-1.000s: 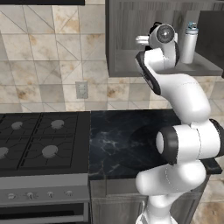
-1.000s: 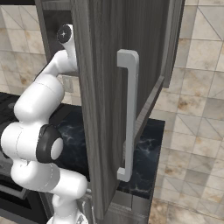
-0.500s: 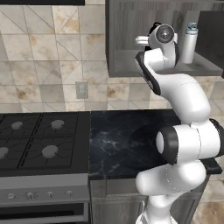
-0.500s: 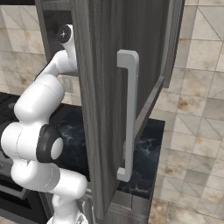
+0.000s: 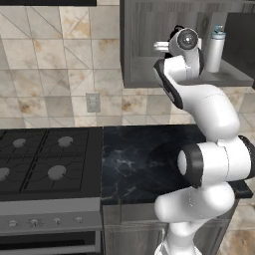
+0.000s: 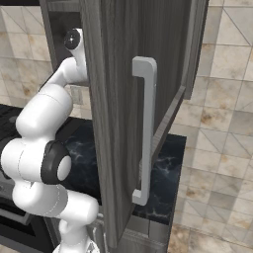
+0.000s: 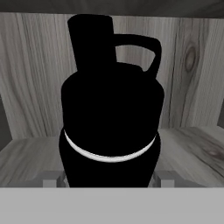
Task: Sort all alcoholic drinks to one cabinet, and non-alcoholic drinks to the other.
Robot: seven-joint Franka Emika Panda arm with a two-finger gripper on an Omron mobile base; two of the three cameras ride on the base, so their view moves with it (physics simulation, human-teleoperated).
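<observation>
An all-black bottle [image 7: 109, 122] with a loop handle and a thin white ring stands upright right in front of the hand, above the grey wood shelf [image 7: 192, 148] of the open wall cabinet [image 5: 149, 45]. My gripper [image 7: 109, 180] is shut on it low down, a fingertip [image 7: 51, 180] showing on each side of its base. In the left base view the hand [image 5: 185, 41] reaches into the cabinet. A white bottle with a teal lid [image 5: 215, 50] stands on the same shelf, just right of the hand. The cabinet's tall door [image 6: 113, 123] with its pale bar handle [image 6: 146, 128] is swung open.
Below the cabinet lies a black marble counter [image 5: 139, 159], with a gas hob [image 5: 45, 159] to its left. The open door hangs over the counter's right end, close beside the arm. A tiled wall [image 5: 60, 74] runs behind.
</observation>
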